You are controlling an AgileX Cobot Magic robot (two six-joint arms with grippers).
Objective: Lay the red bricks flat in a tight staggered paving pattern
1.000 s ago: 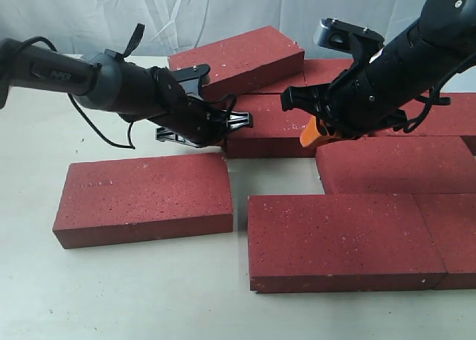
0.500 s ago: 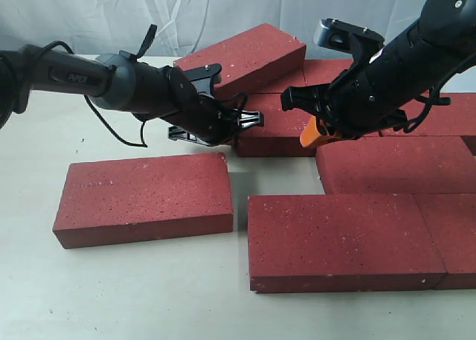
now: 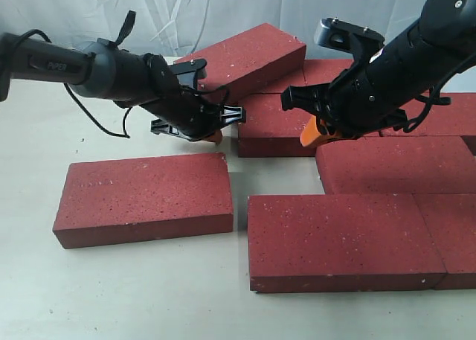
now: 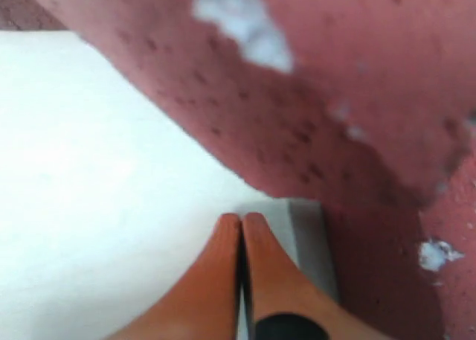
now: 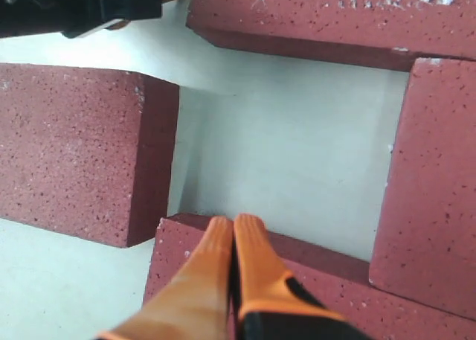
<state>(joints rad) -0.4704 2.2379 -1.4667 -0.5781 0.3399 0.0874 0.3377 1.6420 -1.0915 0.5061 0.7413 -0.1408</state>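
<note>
Red bricks (image 3: 342, 239) fill the worktop's right side; a loose brick (image 3: 145, 199) lies toward the front-left corner, and a tilted brick (image 3: 245, 56) leans near the back edge. Beside it the left gripper (image 3: 217, 134) should nudge low and squarely. Left wrist: its fingertips (image 4: 219, 265) are pressed together. Right wrist: the right gripper (image 5: 234, 228) is likewise pinched together.

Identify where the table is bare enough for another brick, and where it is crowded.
Free: the table in front of the lone brick and behind it. Crowded: back right, around the tilted brick, left gripper and right gripper.
</note>
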